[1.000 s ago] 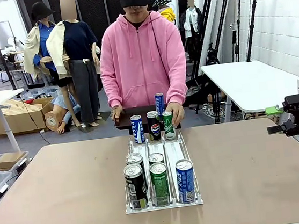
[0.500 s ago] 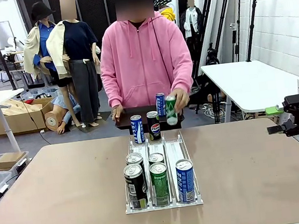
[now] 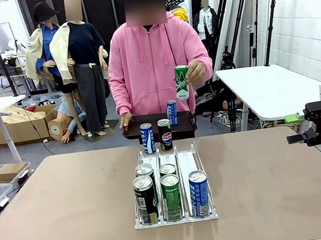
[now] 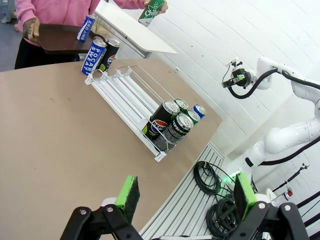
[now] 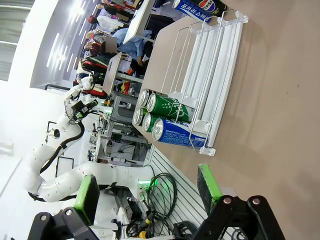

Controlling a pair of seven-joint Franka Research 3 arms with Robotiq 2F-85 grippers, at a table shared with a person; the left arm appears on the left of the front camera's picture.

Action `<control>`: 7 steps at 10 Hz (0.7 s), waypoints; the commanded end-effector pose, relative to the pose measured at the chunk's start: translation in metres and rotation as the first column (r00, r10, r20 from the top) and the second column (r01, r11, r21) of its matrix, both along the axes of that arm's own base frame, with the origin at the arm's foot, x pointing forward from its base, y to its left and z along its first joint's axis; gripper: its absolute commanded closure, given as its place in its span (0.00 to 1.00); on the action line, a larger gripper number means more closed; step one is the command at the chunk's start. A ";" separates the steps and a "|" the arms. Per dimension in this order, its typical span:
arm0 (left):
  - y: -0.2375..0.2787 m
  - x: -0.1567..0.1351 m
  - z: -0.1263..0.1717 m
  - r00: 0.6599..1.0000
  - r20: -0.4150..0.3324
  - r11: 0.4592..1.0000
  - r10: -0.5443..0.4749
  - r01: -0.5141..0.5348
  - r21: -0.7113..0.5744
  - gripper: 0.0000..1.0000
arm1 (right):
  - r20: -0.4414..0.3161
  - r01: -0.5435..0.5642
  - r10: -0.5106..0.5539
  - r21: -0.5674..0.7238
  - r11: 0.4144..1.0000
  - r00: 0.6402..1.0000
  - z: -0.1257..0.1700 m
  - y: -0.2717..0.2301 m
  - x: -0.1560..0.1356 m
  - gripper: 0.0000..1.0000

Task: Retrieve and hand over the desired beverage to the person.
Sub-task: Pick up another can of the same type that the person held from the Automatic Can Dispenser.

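The left gripper stands released at the bottom of the left wrist view. Its black fingers with green pads are wide apart, nothing is between them, and it hangs over the near edge of the table. The right gripper is released in the same way at the bottom of the right wrist view, also with nothing in it.

In the front view the table top is smooth, matte and beige, with rounded corners. Wide bare areas lie at the left and the right of the rack in the middle. The rack is white, made of thin wire rails, and a low lip closes its near end. Against this lip stand three cylinders side by side: a black Pepsi can, a green rack can and a blue rack can. Two silver-topped cans stand just behind, in the left and middle lanes. The right lane is open behind the blue one.

At the far end of the rack stand a Pocari Sweat can and a far Pepsi can.

Just beyond the far table edge, the person holds a dark flat tray with one hand. A small blue can stands upright on it. The other hand holds the green Chilsung can upright at chest height, above centre of the frame.
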State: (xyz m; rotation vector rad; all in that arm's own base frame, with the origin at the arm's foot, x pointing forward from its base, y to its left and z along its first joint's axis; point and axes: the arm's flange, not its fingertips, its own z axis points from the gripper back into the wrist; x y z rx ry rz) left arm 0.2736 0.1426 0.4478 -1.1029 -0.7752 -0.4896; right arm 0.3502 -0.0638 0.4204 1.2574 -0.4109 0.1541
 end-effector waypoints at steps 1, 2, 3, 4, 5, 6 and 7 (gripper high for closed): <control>0.001 -0.001 0.002 1.000 0.011 1.000 -0.001 0.001 -0.014 0.00 | 0.001 -0.001 0.001 0.006 1.000 1.000 0.000 0.000 0.000 0.00; 0.001 -0.001 0.002 1.000 0.011 1.000 -0.001 0.001 -0.014 0.00 | 0.001 -0.001 0.001 0.006 1.000 1.000 0.000 0.000 0.000 0.00; 0.001 -0.001 0.002 1.000 0.011 1.000 -0.001 0.001 -0.014 0.00 | 0.001 -0.001 0.001 0.006 1.000 1.000 0.000 0.000 0.000 0.00; 0.001 -0.001 0.002 1.000 0.011 1.000 -0.001 0.001 -0.014 0.00 | 0.001 -0.001 0.001 0.006 1.000 1.000 0.000 0.000 0.000 0.00; 0.001 -0.001 0.002 1.000 0.011 1.000 -0.001 0.001 -0.014 0.00 | 0.001 -0.001 0.001 0.006 1.000 1.000 0.000 0.000 0.000 0.00; 0.001 -0.001 0.002 1.000 0.011 1.000 -0.001 0.001 -0.014 0.00 | 0.001 -0.001 0.001 0.006 1.000 1.000 0.000 0.000 0.000 0.00; 0.001 -0.001 0.002 1.000 0.011 1.000 -0.001 0.001 -0.014 0.00 | 0.001 -0.001 0.001 0.006 1.000 1.000 0.000 0.000 0.000 0.00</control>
